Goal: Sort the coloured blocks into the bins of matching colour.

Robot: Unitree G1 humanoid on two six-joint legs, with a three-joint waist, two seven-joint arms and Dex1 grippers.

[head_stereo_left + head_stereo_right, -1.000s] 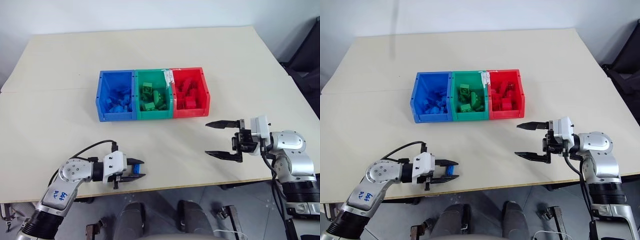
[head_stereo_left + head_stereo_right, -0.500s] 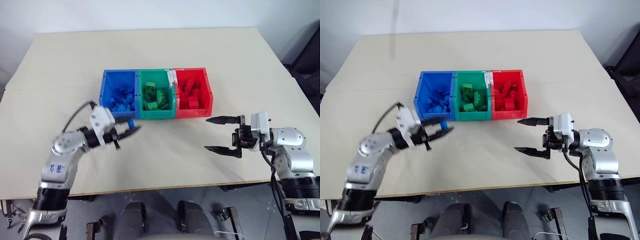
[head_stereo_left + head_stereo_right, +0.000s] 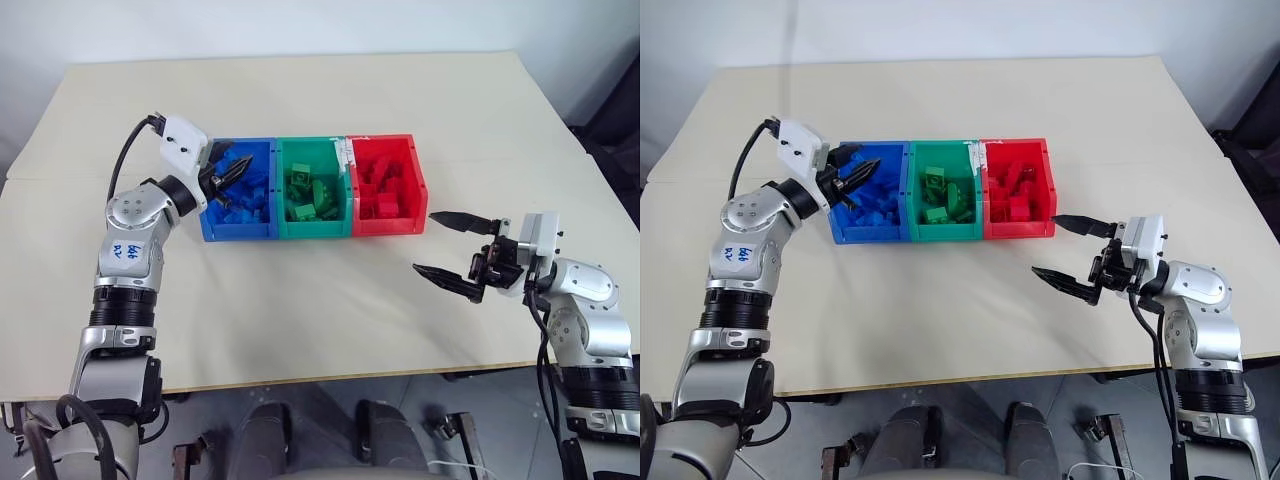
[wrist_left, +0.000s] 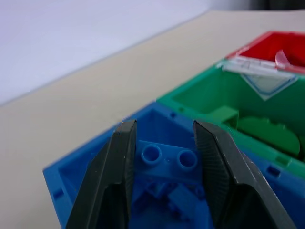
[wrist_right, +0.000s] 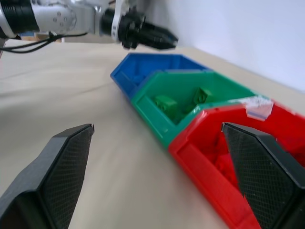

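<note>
1. Beige surface (image 3: pixel 330 110) carries a joined row of three bins near its middle; pale wall behind.
2. Blue bin (image 3: pixel 212 225), green bin (image 3: pixel 312 228) and red bin (image 3: pixel 390 222) sit side by side, each holding bricks of its own colour.
3. Left gripper (image 3: pixel 232 171) hangs over the blue bin's left part, jaws narrowed onto a blue brick (image 4: pixel 169 157), studs showing between the fingers (image 4: pixel 116 167).
4. Right gripper (image 3: pixel 452 250) hovers above the bare surface, in front of and to the right of the red bin, pointing leftward; jaws spread wide, nothing in them.
5. No loose bricks lie on the surface.
</note>
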